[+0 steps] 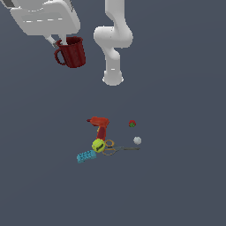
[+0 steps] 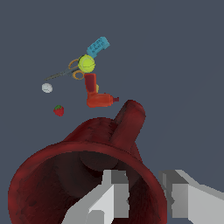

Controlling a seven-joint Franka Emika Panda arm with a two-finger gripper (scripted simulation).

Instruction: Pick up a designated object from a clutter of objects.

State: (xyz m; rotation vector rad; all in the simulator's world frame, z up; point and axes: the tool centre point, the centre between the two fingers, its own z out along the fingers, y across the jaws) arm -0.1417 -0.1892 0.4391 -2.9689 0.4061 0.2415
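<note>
The dark red cylindrical mug with a loop handle (image 1: 72,52) hangs high above the floor in our gripper (image 2: 144,199), one finger inside its rim, one outside, clamped on the wall. Our white arm (image 1: 112,39) rises just beside it. Well below lie the red power drill (image 1: 99,125), yellow-green tennis ball (image 1: 98,145), blue-teal toothed block (image 1: 86,156), scissors (image 1: 115,148), white ball (image 1: 137,140) and small red strawberry (image 1: 132,123). We can read no writing.

Count on inspection: one dark red mug (image 1: 73,52); one red power drill (image 1: 100,125); one yellow-green tennis ball (image 1: 98,145); one blue-teal toothed block (image 1: 86,156); one pair of scissors (image 1: 115,148); one white ball (image 1: 137,140); one small red strawberry (image 1: 132,123).
</note>
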